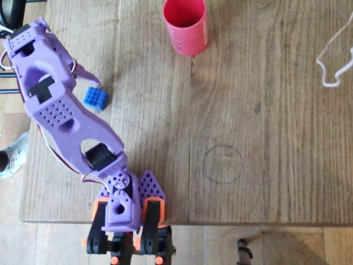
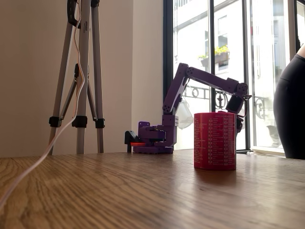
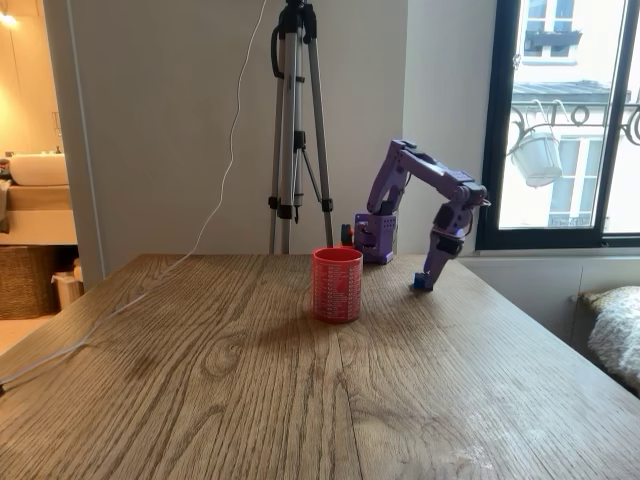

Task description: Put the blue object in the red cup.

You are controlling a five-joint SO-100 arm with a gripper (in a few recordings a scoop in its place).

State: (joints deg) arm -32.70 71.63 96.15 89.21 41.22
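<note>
The blue object (image 1: 95,99), a small studded brick, lies flat on the wooden table (image 1: 265,127) at the left in the overhead view. In a fixed view the blue object (image 3: 421,284) shows right of the cup. My purple gripper (image 1: 91,87) hangs over it, pointing down, open, with one thin finger (image 1: 88,75) splayed out just beyond the brick. The gripper (image 3: 431,272) stands with its tips right at the brick, and I cannot tell if they touch it. The red cup (image 1: 186,25) stands upright near the top of the overhead view, well apart from the brick. The red cup (image 2: 215,141) hides the gripper's tip in a fixed view.
A white cable (image 1: 333,61) lies at the table's far right in the overhead view. A tripod (image 3: 295,120) stands behind the table. A person (image 2: 290,105) stands at the right edge of a fixed view. The arm's base (image 1: 122,207) sits at the near table edge.
</note>
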